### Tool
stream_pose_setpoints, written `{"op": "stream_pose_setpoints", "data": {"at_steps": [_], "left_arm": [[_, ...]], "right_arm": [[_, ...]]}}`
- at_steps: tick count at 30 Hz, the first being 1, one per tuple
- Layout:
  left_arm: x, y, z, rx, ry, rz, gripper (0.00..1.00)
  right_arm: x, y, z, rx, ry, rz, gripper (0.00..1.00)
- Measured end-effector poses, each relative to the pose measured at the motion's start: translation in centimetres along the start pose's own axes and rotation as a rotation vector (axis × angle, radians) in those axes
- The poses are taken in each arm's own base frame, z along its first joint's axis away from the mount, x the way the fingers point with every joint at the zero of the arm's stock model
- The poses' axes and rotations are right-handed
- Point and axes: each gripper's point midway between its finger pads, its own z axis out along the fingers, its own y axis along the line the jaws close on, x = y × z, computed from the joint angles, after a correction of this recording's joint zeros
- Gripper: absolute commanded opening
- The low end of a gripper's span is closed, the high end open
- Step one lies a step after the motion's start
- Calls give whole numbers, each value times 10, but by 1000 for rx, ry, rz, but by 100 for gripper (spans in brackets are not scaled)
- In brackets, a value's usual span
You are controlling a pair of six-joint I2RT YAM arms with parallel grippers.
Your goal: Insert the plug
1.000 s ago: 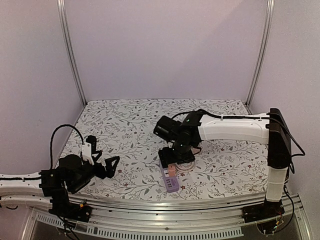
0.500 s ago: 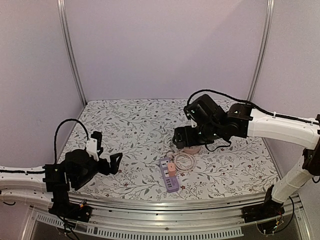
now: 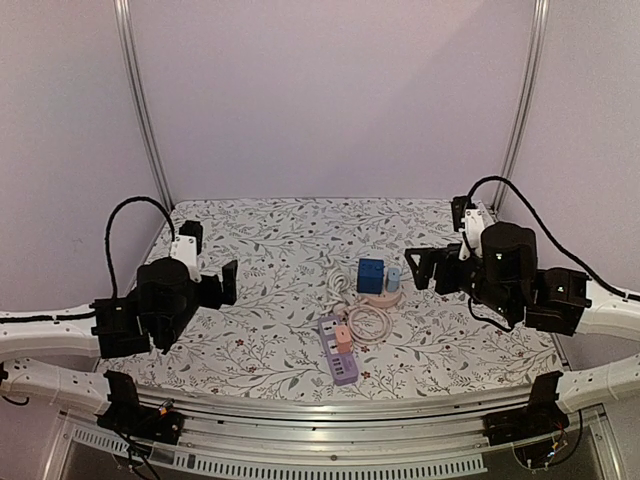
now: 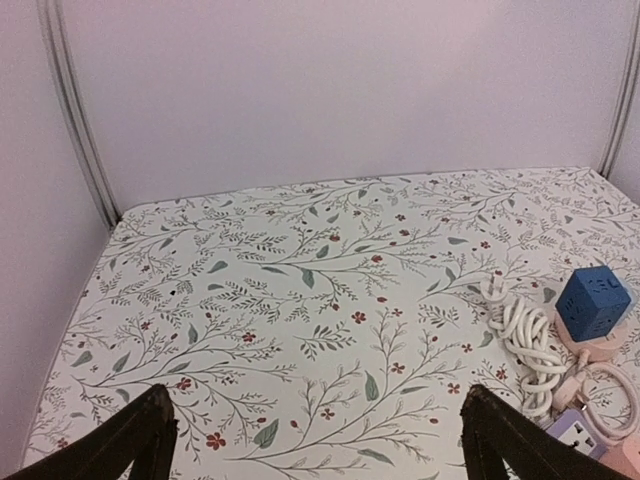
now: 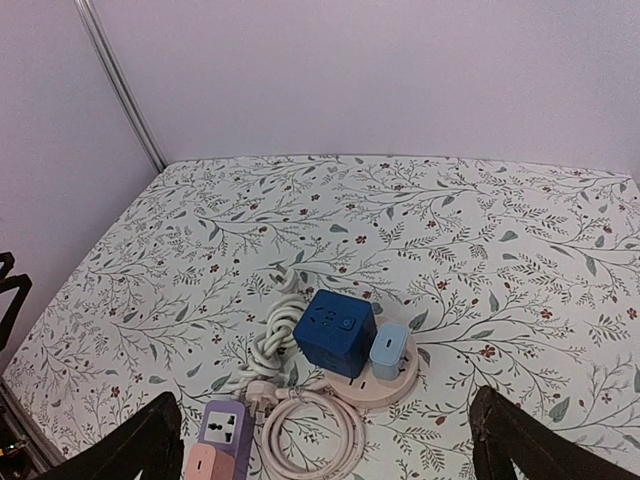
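Left gripper (image 3: 210, 258) is hovering at 9 o'clock over the table (image 3: 250, 225), right gripper (image 3: 440, 240) at 3 o'clock. Both claws are standing spread and carrying nothing.

The pink plug (image 3: 343, 340) is sitting on the purple power strip (image 3: 346, 370), at 7 o'clock from the round pink socket base (image 3: 376, 298). That base is carrying a blue cube adapter (image 3: 370, 274) and a pale-blue charger (image 3: 393, 278). A white plug (image 5: 262, 393) is lying loose just beside the strip's far end.

Judgement: the pink plug is looking seated, so the insertion step is reading as done or awaiting a check; how deep it is sitting I cannot tell. If it is proving shallow, the next move is calling for one claw closing over it and pressing straight down while the other is bracing the strip.
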Motion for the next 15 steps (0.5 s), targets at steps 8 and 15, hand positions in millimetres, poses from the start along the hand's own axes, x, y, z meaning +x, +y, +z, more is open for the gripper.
{"op": "stream_pose_setpoints", "data": {"at_steps": [8, 15], "left_arm": [[1, 27, 14, -109, 7, 35, 99], [-1, 38, 18, -144, 6, 30, 99]], "right_arm": [[8, -16, -8, 4, -79, -30, 99], [-8, -13, -15, -19, -143, -23, 99]]}}
